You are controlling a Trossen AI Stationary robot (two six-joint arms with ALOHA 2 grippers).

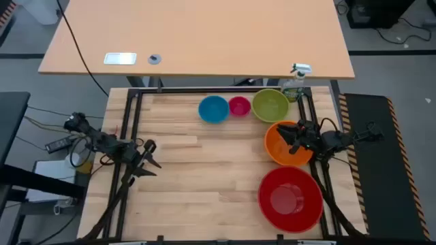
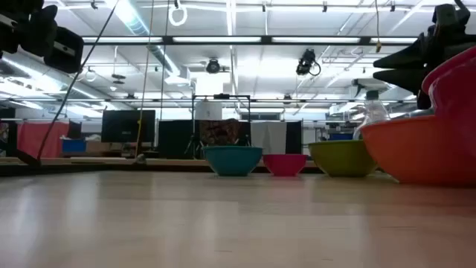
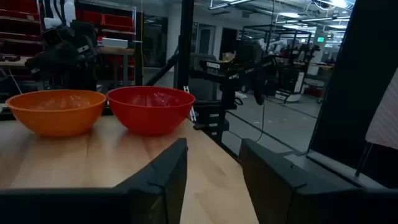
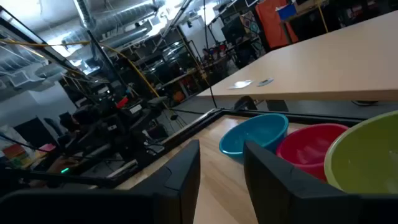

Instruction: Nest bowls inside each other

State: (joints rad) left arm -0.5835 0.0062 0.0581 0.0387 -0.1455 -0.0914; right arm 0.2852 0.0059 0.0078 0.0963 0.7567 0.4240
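The five bowls are all sitting separately on the wooden surface [image 1: 184, 177], none nested yet: the blue bowl [image 1: 213, 109], the small pink bowl [image 1: 239, 106] and the green bowl [image 1: 270, 105] are lining the far edge in a row, the orange bowl [image 1: 284, 146] is lying just in front of the green one, and the red bowl [image 1: 290, 199] is resting nearest the front on the right side. The right hand [image 1: 294, 141] is hovering over the orange bowl's right-hand portion, its fingers parted with a narrow gap and nothing between them, as its wrist view shows. The left hand [image 1: 151, 160] is waiting over the surface's left side, well apart from every bowl, its fingers also spread and empty. The step in hand appears to be taking up the orange bowl so that it can go into the red one. To do that well, the right hand should probably be lowering so that one finger goes inside the rim and the other outside, pinching the thin wall squarely; a glossy plastic bowl is likely to be slipping or tipping if caught too shallowly. Lifting clear of the surface before moving toward the red bowl should be keeping the rims from knocking, and the spray bottle [image 1: 296, 83] beside the green bowl is worth avoiding
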